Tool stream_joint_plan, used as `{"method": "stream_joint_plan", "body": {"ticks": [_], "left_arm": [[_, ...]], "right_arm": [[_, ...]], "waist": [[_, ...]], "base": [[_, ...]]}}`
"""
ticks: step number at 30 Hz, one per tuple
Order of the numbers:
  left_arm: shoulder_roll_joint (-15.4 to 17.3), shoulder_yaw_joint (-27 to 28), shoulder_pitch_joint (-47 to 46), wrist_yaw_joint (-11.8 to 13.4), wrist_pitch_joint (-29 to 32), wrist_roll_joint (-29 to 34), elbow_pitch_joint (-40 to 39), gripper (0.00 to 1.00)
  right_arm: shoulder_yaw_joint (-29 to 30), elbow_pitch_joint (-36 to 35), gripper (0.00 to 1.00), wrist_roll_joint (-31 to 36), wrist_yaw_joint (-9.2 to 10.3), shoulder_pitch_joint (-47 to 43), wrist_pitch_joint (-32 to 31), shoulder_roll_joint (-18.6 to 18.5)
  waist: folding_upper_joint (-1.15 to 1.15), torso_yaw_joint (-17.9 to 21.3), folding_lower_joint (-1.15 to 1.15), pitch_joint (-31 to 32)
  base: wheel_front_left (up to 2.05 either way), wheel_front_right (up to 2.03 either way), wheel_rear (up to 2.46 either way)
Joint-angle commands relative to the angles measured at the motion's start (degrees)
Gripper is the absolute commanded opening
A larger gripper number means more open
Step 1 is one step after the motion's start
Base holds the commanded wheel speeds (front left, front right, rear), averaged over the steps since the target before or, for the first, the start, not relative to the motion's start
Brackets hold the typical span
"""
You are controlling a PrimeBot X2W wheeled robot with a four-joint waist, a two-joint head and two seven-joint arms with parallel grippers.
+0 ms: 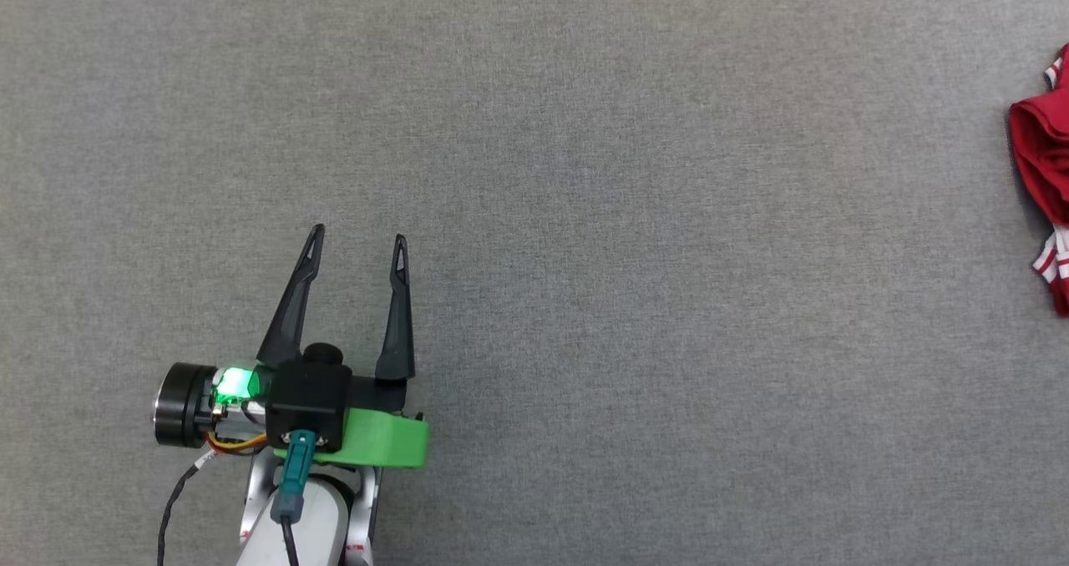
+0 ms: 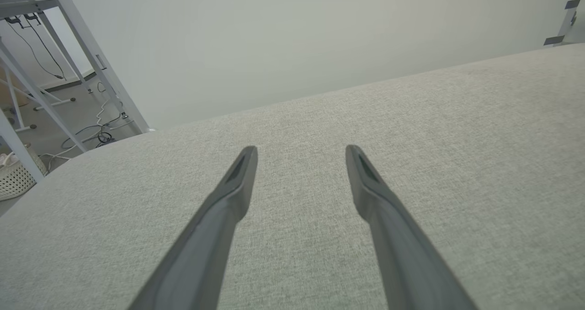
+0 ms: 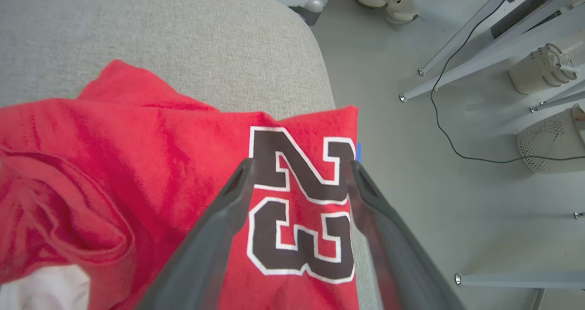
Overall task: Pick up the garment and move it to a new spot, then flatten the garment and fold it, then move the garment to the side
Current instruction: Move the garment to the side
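Left tool (image 1: 359,234) stands wide and holds nothing, its two long dark fingers spread above the bare grey woven-fabric tabletop (image 1: 585,215); the left wrist view (image 2: 300,149) shows plain cloth between and beyond them. Far off to this tool's right, well apart from it, lies the red jersey-style T-shirt with white short sleeves (image 1: 1044,157), its white-and-red striped trim (image 1: 1054,261) peeking in at the head view's right edge.

Right tool (image 3: 301,162) hangs directly above that shirt (image 3: 137,163), fingers as far apart as the left one's and gripping nothing, with the black-and-white block numerals (image 3: 267,163) between them.

The shirt looks light, soft and limp: it will sag and drape from any pinch, will not break, and its knit should not slip much between the fingers. To the left of the right tool the cloth is heaped in loose folds, with a white sleeve (image 3: 41,287) low at that side. A raised fold or the hem corner ahead of the fingertips looks the best hold, since the numbered panel lies too flat to pinch.

No clear long axis shows, as it lies bunched. The numbered panel runs along the right tool's fingers, following the tabletop's rounded edge, its far corner reaching just past that edge over the pale floor (image 3: 411,186). I cannot tell which way the collar points.
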State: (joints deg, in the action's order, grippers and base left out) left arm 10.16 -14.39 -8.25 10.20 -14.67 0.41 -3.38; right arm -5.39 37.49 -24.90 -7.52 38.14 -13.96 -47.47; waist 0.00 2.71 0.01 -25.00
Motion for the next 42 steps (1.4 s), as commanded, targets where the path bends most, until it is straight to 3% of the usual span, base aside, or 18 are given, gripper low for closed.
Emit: {"method": "stream_joint_plan", "body": {"ticks": [1,6,10,16,23,30,42], "left_arm": [[-0.15,0.09,0.16,0.62,-0.33,-0.58,0.13,1.0],[-0.33,0.21,2.08,1.05,-0.33,-1.21,0.81,1.0],[-0.39,0.67,3.88,1.3,-0.33,-1.8,1.01,1.0],[-0.61,1.48,6.58,1.67,-0.33,-2.42,1.48,1.0],[-1.05,2.7,8.91,1.88,-0.33,-3.04,2.28,1.0],[-1.46,3.89,11.03,1.03,-0.33,-3.71,3.18,1.0],[-2.14,4.78,14.3,-1.27,-0.33,-4.36,3.37,1.0]], "right_arm": [[1.18,-0.46,1.0,1.16,0.03,-0.18,2.42,0.52],[5.22,-4.81,1.0,5.42,0.03,-2.75,10.95,2.56],[8.78,-11.53,1.0,8.89,0.03,-5.18,17.75,6.33],[11.03,-25.03,1.0,12.69,0.03,-10.51,25.24,15.3],[7.94,-36.98,1.0,15.21,0.03,-18.9,28.52,26.9],[3.73,-37.05,1.0,14.02,0.03,-30.6,28.93,35.7],[5.98,-37.97,1.0,13.61,0.03,-42.77,28.95,41.35]], "waist": [[0.0,-0.33,-0.01,2.5],[0.0,-0.39,-0.01,6.57],[0.0,-0.81,-0.01,9.7],[0.0,-2.19,-0.01,13.87],[0.0,-4.06,-0.01,17.68],[0.0,-6.03,-0.01,21.3],[0.0,-6.81,-0.01,24.95]], "base": [[0.0,0.0,0.0],[0.0,0.0,0.0],[0.0,0.0,0.0],[0.0,0.0,0.0],[0.0,0.0,0.0],[0.0,0.0,0.0],[0.0,0.0,0.0]]}}
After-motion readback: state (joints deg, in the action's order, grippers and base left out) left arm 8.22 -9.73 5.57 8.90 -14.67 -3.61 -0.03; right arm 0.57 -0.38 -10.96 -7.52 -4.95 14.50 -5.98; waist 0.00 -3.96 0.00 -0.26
